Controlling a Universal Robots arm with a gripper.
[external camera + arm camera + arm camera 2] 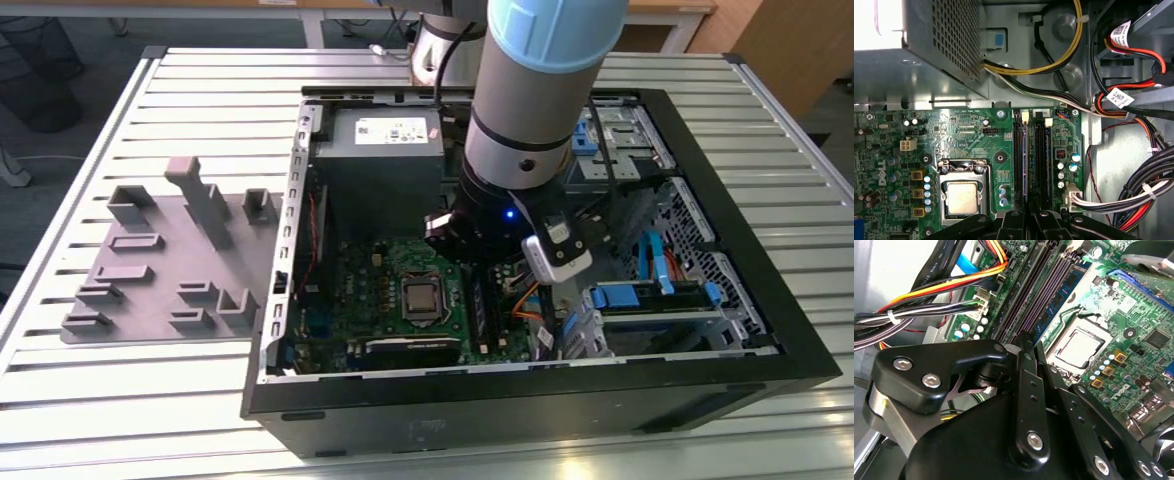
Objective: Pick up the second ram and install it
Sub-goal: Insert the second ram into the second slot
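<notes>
The second ram [1066,295] is a thin blue stick standing on edge in a black slot of the green motherboard [387,300], beside the CPU socket [961,195]. In the first wrist view the second ram [1025,160] is a narrow bluish line running down to my fingers. My gripper [1026,220] is low inside the computer case, over the middle of that slot. Its black fingers [1021,385] stand close together on either side of the stick's middle, shut on it. Two neighbouring slots [1026,290] are bare.
The grey power supply [380,150] sits just behind the board. Cable bundles [1134,195] crowd the slots' far side from the CPU. A drive cage [654,300] is at the exterior view's right. A grey tray with upright blocks [160,270] lies outside the case, left.
</notes>
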